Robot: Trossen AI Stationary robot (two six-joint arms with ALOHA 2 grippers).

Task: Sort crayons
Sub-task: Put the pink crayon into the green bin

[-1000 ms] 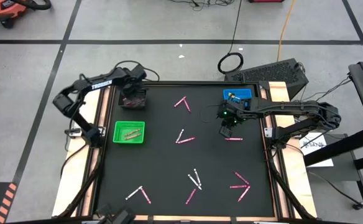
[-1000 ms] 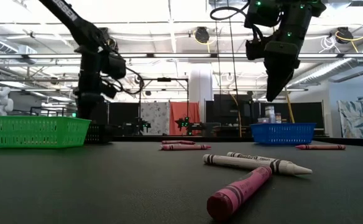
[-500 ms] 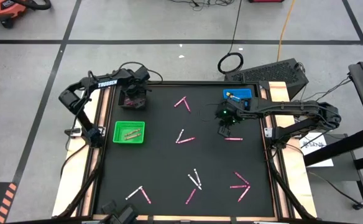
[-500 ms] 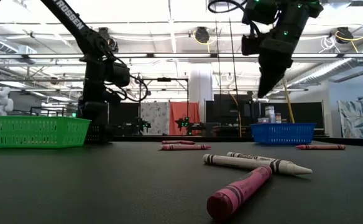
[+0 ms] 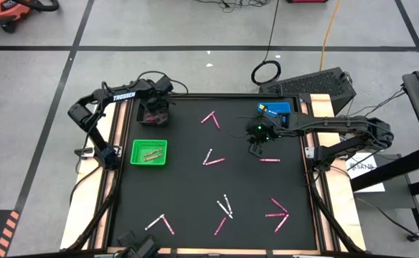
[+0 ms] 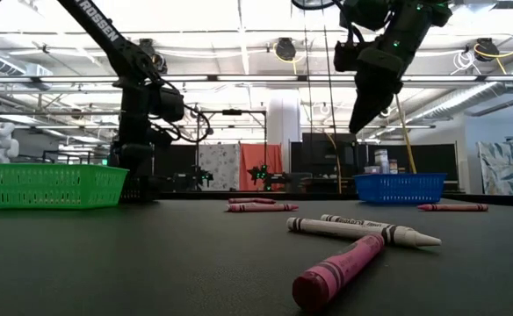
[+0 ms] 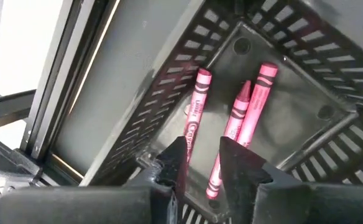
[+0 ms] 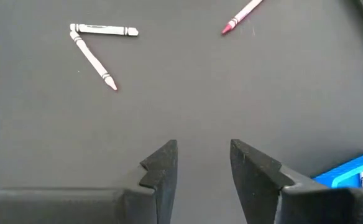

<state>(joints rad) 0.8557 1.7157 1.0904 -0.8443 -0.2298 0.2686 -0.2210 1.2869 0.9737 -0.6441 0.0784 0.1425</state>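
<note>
Pink and white crayons lie scattered on the black table: a pair [image 5: 211, 158] at the middle, others [image 5: 278, 213] toward the near right. Three pink crayons [image 7: 243, 118] lie on the floor of a dark slotted tray [image 5: 142, 116] at the far left. My left gripper [image 7: 203, 165] stands open inside that tray, pointing down, with one crayon's end showing between its fingers. My right gripper [image 5: 255, 148] hangs open above the table, left of a lone pink crayon [image 5: 270, 160]. In its wrist view a white and a pink crayon lie ahead on the mat.
A green tray [image 5: 149, 152] holding pale crayons sits at the left, near the dark one. A blue tray [image 5: 275, 109] stands at the far right. Wooden rails border the mat on both sides. A pink [image 6: 340, 268] and a white crayon [image 6: 362, 230] lie near the front edge.
My left gripper has sunk into the dark tray and then kept still. My right gripper has tipped, its fingertips swinging a little toward the table's left while staying high above the mat.
</note>
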